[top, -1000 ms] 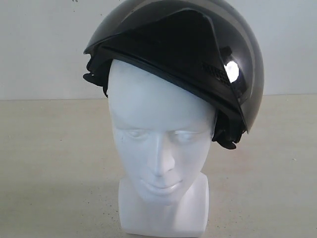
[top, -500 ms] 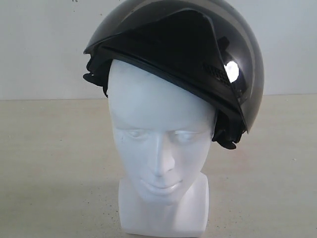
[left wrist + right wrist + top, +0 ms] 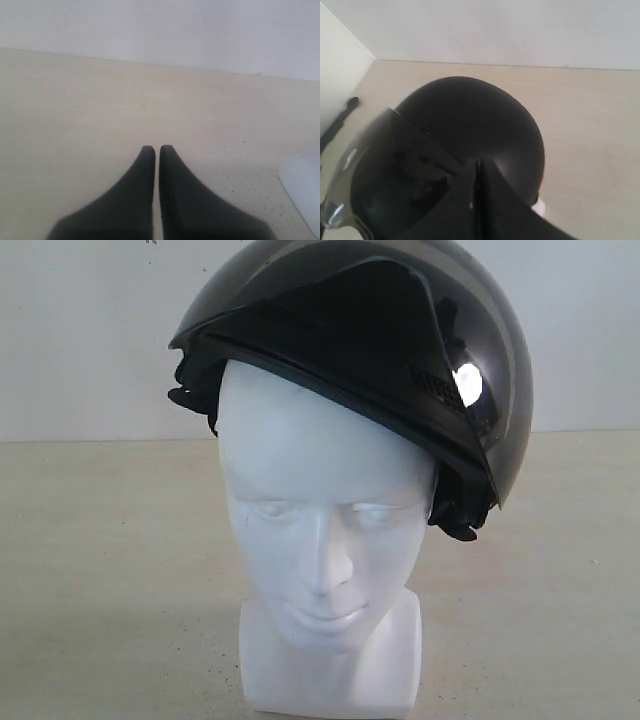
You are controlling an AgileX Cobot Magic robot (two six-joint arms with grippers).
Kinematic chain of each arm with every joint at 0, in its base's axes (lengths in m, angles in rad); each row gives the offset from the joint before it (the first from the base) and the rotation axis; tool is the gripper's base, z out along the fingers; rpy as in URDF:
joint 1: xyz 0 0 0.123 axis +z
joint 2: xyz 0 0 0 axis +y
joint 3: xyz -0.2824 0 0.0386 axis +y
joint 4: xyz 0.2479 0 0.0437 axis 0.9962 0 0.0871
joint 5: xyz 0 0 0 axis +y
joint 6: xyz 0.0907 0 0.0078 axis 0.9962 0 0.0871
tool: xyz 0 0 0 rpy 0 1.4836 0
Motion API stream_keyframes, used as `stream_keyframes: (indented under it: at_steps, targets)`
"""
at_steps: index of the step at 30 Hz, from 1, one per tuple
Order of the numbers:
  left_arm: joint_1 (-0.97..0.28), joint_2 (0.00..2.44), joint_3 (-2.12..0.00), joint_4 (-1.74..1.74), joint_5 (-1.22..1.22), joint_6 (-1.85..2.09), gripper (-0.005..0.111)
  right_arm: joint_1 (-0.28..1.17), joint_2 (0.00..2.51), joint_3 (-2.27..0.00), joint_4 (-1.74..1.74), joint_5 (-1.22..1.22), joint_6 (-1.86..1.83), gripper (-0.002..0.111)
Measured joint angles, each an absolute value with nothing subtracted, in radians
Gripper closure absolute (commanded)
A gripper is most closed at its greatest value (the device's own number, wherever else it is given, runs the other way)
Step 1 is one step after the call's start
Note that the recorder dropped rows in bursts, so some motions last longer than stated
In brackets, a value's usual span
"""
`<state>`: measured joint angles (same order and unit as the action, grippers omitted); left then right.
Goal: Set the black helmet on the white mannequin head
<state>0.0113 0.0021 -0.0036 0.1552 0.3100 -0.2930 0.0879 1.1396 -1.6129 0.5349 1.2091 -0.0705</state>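
Since the black helmet (image 3: 380,330) sits on top of the white mannequin head (image 3: 320,500) in the exterior view, the main step reads as done. The shell is tilted, with its rim higher at the left of the frame and lower at the right. The forehead and face are bare below it. Judgement: only a levelling nudge may be left, if any. The head stands at frame centre on the worktop (image 3: 100,570). No pincer shows in this view.

Left wrist view: the left pincer (image 3: 157,148) is clenched, with its tips together and nothing between them, over bare worktop. A white rounded edge (image 3: 302,185) at the lower right of the frame is probably the head's base, but it is too blurred to be sure.

Right wrist view: the right pincer (image 3: 477,162) is clenched, its tips pressed together in front of the helmet's dome. Nothing is visible between them. I cannot tell whether they touch the shell. The tinted visor (image 3: 380,165) lies at the lower left of the frame.

Count: one helmet, one mannequin head, two pincers.
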Motion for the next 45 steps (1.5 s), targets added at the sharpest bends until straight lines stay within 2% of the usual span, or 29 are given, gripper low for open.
stream_keyframes:
  at_steps: [4,11,28,38,45]
  targets:
    - [0.011,0.002,-0.004,0.155,0.31,-0.293,0.102,-0.005,1.206,-1.613,0.67,1.207,-0.158,0.109]
    - [0.011,0.002,-0.004,0.155,0.31,-0.293,0.102,-0.069,1.342,-1.613,0.811,1.22,-0.293,0.109]
    - [0.011,0.002,-0.004,0.155,0.31,-0.293,0.102,-0.059,1.49,-1.613,1.054,1.221,-0.552,0.109]
    - [0.011,0.002,-0.004,0.155,0.31,-0.293,0.102,0.042,1.49,-1.613,0.986,1.222,-0.598,0.109]
    - [0.011,0.002,-0.004,0.155,0.31,-0.293,0.102,0.057,1.495,-1.613,0.934,1.199,-0.591,0.109]
